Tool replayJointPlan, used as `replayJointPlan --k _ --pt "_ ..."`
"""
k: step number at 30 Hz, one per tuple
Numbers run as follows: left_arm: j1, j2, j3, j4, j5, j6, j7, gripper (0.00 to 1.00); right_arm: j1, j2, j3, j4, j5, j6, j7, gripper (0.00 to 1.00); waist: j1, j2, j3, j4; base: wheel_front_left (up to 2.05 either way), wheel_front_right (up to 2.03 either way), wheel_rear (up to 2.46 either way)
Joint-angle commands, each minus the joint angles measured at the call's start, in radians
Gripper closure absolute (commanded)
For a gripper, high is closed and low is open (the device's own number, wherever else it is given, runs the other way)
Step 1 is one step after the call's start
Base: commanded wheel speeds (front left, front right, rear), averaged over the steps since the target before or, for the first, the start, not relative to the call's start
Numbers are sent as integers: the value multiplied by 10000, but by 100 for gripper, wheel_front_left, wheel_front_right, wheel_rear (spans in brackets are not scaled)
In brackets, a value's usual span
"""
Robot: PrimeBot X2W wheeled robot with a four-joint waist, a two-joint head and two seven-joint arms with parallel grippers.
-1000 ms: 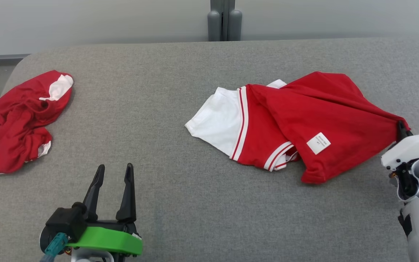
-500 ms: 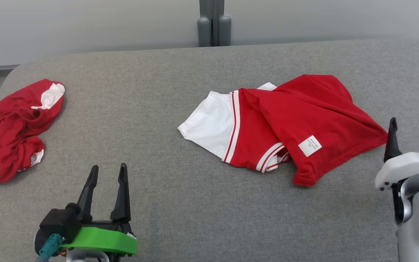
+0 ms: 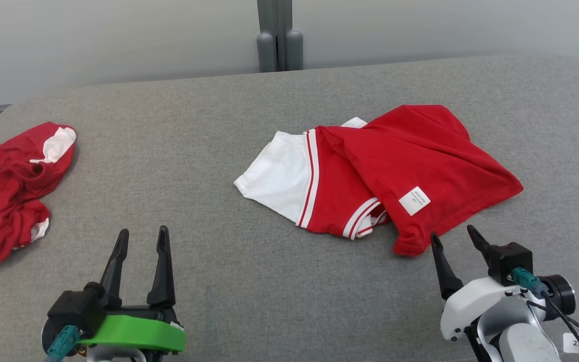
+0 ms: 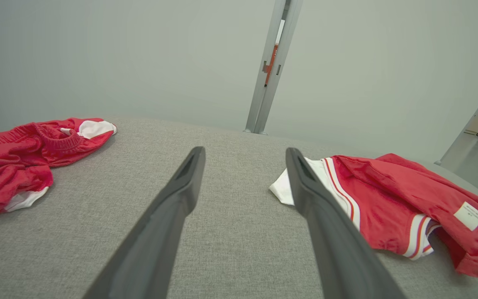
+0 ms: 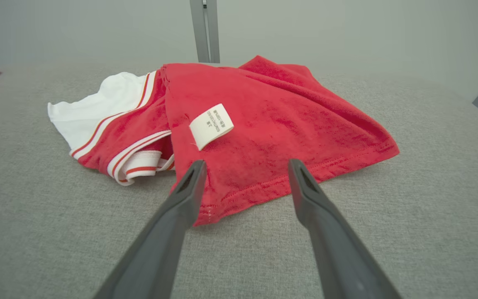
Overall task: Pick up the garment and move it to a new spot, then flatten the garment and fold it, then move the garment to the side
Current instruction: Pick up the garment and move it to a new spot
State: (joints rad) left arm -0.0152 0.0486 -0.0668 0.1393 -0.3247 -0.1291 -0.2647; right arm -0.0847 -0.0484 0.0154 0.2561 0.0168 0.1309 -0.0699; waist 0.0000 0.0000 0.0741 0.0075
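Note:
The garment (image 3: pixel 385 166) is red with a white panel, red-and-white stripes and a white label (image 3: pixel 414 200). It lies loosely folded over itself, right of centre on the grey padded table (image 3: pixel 249 281). My right gripper (image 3: pixel 452 233) is open and empty, its fingertips just short of the garment's near red hem. In the right wrist view that hem (image 5: pixel 239 199) lies right ahead of the open right gripper (image 5: pixel 247 162). My left gripper (image 3: pixel 143 230) stands open and empty at the lower left, well clear of the garment (image 4: pixel 392 199) seen beyond the open left gripper (image 4: pixel 245 150).
A second red-and-white garment (image 3: pixel 8 191) lies crumpled at the table's far left edge and also shows at the left of the left wrist view (image 4: pixel 19 158). A grey post (image 3: pixel 275 35) stands behind the table against a pale wall. Bare grey surface runs between the two garments.
My right gripper was shut on the garment's right corner; it has let go, opened and drawn back toward the front. The corner now lies flat. The camera has also shifted.

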Motion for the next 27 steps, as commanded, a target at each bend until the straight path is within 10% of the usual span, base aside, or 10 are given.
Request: replayJointPlan --k 1,14,15,17,18,27 --pt "-59 33 -17 -12 -101 -18 6 0 -52 -37 142 105 141 0 128 0 0 0 85 66 0 0 0" --pt "-332 32 -254 75 -149 -18 6 0 -1584 -30 461 2459 -29 0 1033 0 0 0 417 715 0 0 0" --pt "-325 32 -253 72 -156 -18 6 0 -1636 -33 440 2562 -37 -2 1009 11 0 0 423 733 0 0 0" --pt "-310 32 -263 79 -158 -18 6 0 -1753 -39 358 2716 -124 0 878 86 0 0 432 767 0 0 0" --pt "-306 33 -261 88 -157 -18 8 0 -1784 -37 260 2791 -288 -2 840 100 0 0 430 778 0 0 0" --pt "-88 32 -160 49 -166 -18 6 0 -1569 -267 -1378 1960 -2051 -2 825 100 0 0 280 674 0 0 0"
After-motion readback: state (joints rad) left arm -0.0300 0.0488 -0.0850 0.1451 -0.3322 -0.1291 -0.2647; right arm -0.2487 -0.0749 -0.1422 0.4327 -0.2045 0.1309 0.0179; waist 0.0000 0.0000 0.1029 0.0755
